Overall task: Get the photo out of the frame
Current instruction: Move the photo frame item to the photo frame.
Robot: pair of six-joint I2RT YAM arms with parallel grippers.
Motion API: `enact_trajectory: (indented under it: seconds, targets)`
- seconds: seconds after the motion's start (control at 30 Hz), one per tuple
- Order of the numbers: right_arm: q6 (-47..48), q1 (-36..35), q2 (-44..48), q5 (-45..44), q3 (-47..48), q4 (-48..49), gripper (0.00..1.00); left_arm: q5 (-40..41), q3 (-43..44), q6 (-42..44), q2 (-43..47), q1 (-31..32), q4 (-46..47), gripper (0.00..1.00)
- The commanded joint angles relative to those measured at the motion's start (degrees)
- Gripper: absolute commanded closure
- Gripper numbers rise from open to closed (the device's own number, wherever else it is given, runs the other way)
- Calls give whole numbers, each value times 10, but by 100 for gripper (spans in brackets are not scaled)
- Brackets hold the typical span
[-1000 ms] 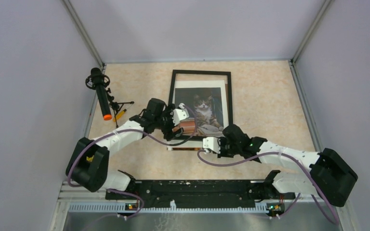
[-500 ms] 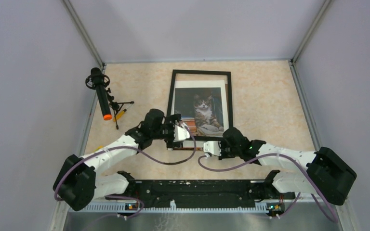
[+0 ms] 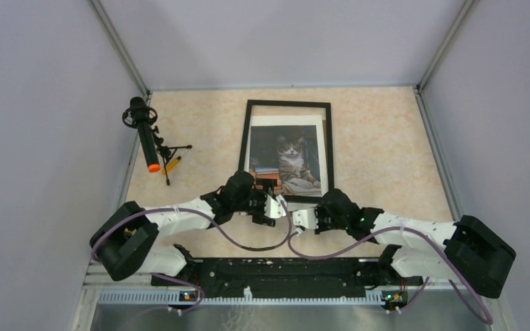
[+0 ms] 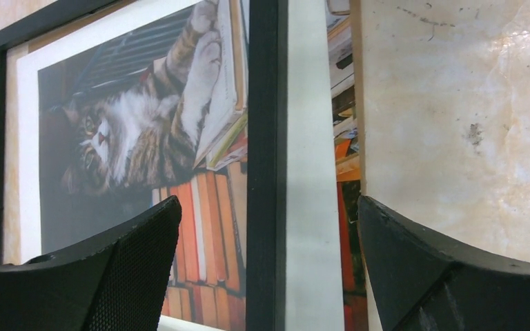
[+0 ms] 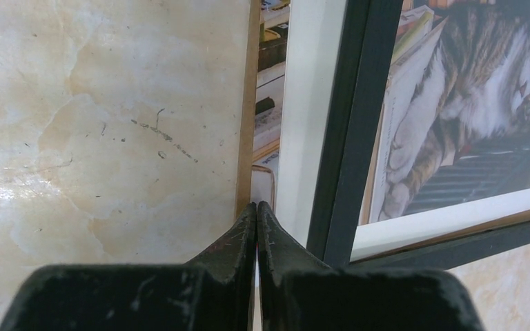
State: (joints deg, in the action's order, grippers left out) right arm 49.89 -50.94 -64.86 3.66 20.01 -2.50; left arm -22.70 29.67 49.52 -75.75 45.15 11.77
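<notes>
The frame (image 3: 288, 103) lies flat mid-table, with the cat photo (image 3: 290, 155) showing inside it. My left gripper (image 3: 273, 207) is open and empty at the frame's near border. In the left wrist view the black border (image 4: 262, 138) and a white band (image 4: 310, 172) lie between my fingers (image 4: 131, 262), and the photo (image 4: 124, 131) lies beyond. My right gripper (image 3: 297, 219) is shut just right of it. In the right wrist view its tips (image 5: 257, 205) meet at a brown board edge (image 5: 248, 103) that sticks out past the frame (image 5: 348, 138). I cannot tell if they pinch anything.
A black microphone (image 3: 145, 138) with an orange tip stands on a small tripod at the left. An orange pen (image 3: 171, 164) lies beside it. Grey walls close in the beige table (image 3: 386, 138) on three sides.
My left gripper has drawn back from over the photo to the frame's near border. My right gripper has hardly moved.
</notes>
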Motion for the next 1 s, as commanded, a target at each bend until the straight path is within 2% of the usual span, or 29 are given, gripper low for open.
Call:
enact_trajectory:
  seconds: [0.0, 0.53, 0.7, 0.97]
  targets:
    - [-2, -12, -10, -9, -30, -27, 100, 32, 6, 6, -24, 23, 49, 1]
    - [7, -30, -8, -21, -51, -6, 100, 90, 2, 33, -83, 31, 75, 1]
    - [11, -36, -18, -24, -54, 0, 100, 129, 23, 30, -106, 31, 69, 1]
    - [14, -39, -24, -27, -64, 14, 100, 98, 32, 27, -96, 43, 43, 1]
